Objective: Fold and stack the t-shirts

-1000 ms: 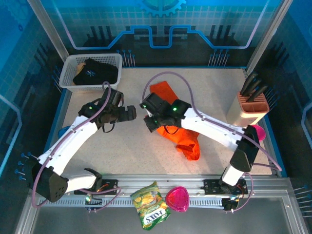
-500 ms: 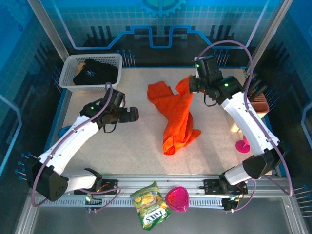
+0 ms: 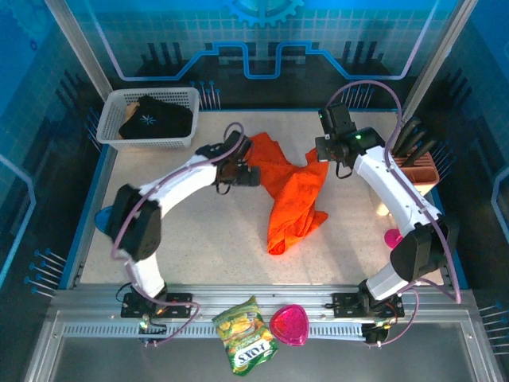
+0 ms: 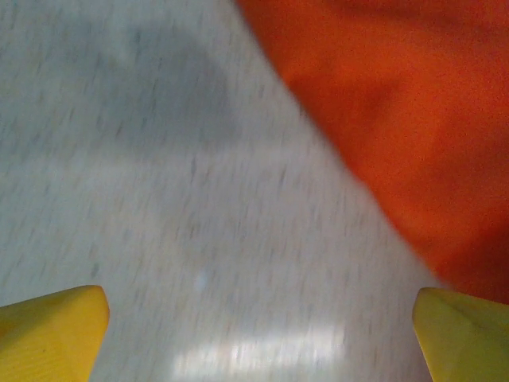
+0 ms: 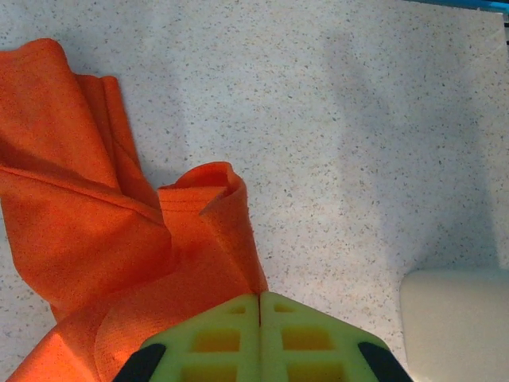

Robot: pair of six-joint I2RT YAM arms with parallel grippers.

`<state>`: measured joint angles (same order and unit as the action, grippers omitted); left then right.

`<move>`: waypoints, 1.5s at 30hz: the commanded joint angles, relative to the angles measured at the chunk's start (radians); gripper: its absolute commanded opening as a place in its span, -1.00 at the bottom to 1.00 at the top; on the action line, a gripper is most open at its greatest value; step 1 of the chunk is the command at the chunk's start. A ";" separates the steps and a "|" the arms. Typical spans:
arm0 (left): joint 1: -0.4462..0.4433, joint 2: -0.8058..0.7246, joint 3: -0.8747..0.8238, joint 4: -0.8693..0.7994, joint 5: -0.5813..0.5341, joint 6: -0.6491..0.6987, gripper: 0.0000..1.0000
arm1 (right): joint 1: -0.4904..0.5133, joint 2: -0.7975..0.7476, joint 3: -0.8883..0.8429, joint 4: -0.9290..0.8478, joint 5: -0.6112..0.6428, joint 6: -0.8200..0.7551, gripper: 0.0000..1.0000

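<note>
table (image 3: 199, 231) | orange t-shirt (image 3: 290, 199) bunched | long axis far-to-near

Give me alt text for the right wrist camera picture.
The right gripper, shut, pinches a fold of the crumpled orange t-shirt on a speckled table. A pale block sits at the lower right.

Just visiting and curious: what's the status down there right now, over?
Left gripper open, beside orange t-shirt. Right gripper shut on its far edge. Black t-shirt lies in basket. Nothing in the way.
</note>
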<state>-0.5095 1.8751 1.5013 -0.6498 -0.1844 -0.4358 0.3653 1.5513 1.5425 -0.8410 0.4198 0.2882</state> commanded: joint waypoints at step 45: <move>0.003 -0.575 0.128 -0.618 0.044 0.035 -1.00 | 0.137 -0.495 -0.023 -0.128 -0.029 -0.157 -1.00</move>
<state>-0.5060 1.2255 1.6028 -1.1866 -0.1005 -0.4351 0.5030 1.0481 1.4731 -0.9653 0.3374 0.1768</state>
